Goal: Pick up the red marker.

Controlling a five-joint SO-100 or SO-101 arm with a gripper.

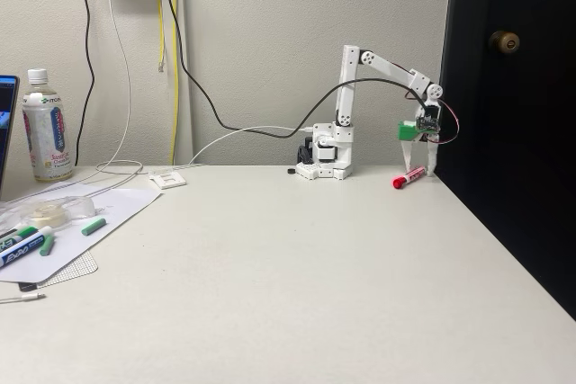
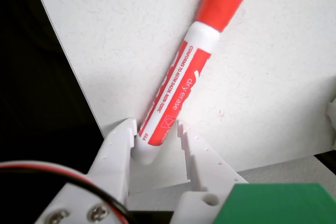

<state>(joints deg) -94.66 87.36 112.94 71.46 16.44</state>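
The red marker (image 1: 409,178) lies on the white table near its right edge, red cap pointing left in the fixed view. My gripper (image 1: 421,168) hangs down over the marker's right end. In the wrist view the marker (image 2: 184,82) runs diagonally, with its cap at the top and its white end low between my two white fingers (image 2: 118,148). My gripper (image 2: 154,127) is open around that white end, with a gap between the barrel and the right finger. The marker rests on the table.
The table edge and a dark door (image 1: 513,132) lie just right of the gripper. The arm base (image 1: 328,155) stands at the back. At the far left are a bottle (image 1: 45,128), a tape roll, green and blue markers (image 1: 27,245) on paper (image 1: 117,209), and cables.
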